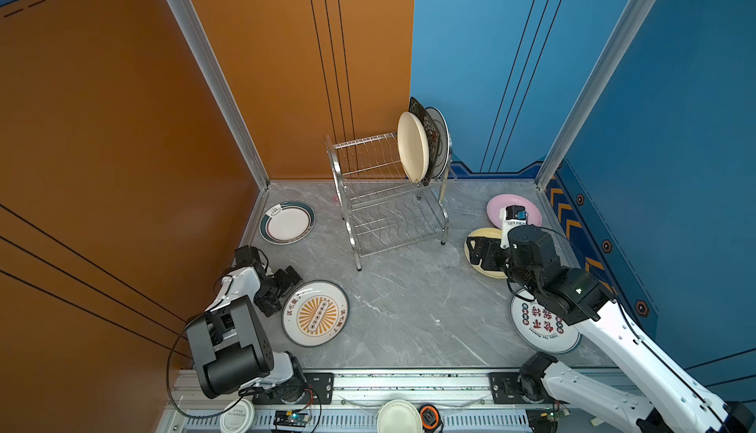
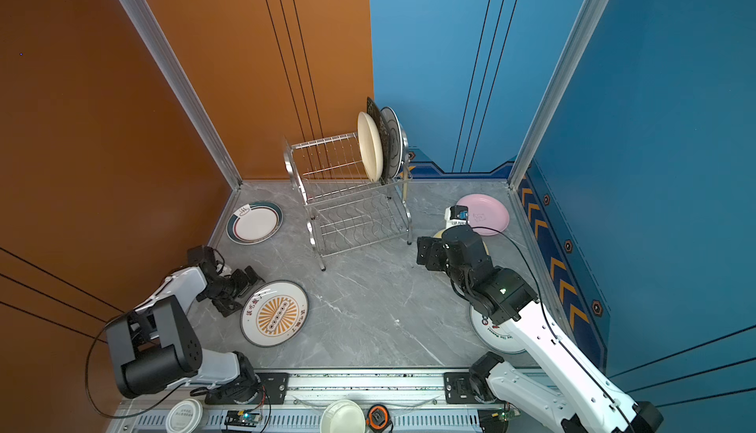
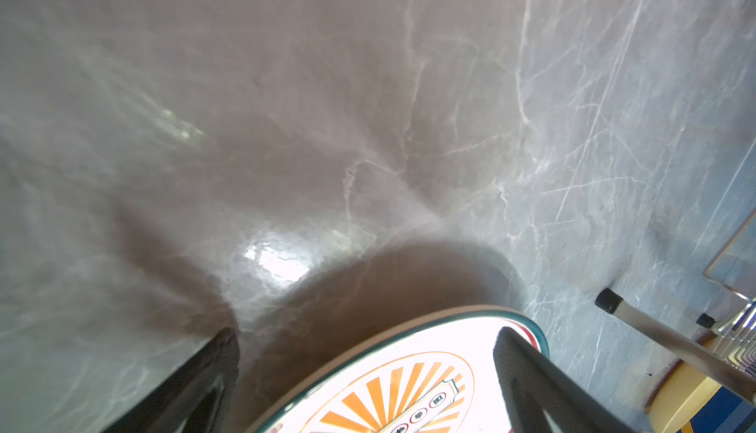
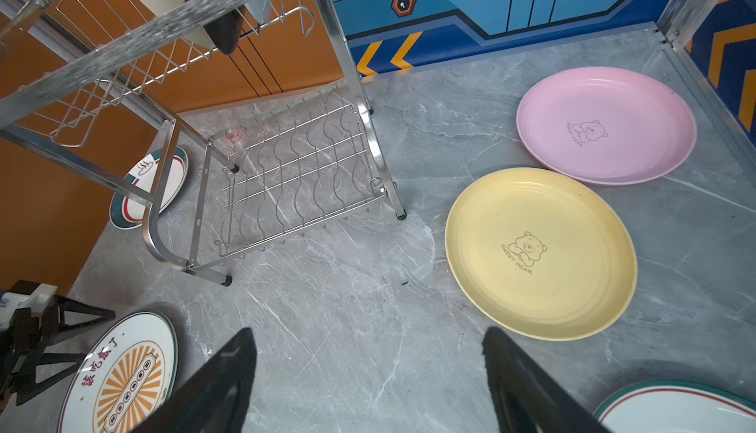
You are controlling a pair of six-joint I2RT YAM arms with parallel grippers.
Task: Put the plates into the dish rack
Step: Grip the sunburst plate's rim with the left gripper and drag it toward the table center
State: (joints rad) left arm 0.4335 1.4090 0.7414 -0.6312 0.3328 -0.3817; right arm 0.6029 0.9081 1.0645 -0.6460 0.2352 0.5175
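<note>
- Grey marble tabletop (image 1: pixel 409 308) carries everything.
- Left jaws stand wide, sunburst plate (image 1: pixel 315 313) lying flat partly between them.
- Right jaws gape wide and empty; yellow plate (image 4: pixel 540 253) just beyond one tip.
- Farther off, dish rack (image 1: pixel 388 202) holds three upright plates (image 1: pixel 413 151).

I see my left claw (image 3: pixel 366 333) spread wide, with the orange sunburst plate (image 3: pixel 392 386) lying flat partly between its fingers (image 3: pixel 527 373). Grey marbled bench (image 3: pixel 368 103) stretches beyond, and a black-footed leg of the rack (image 3: pixel 654 330) stands nearby.
</note>
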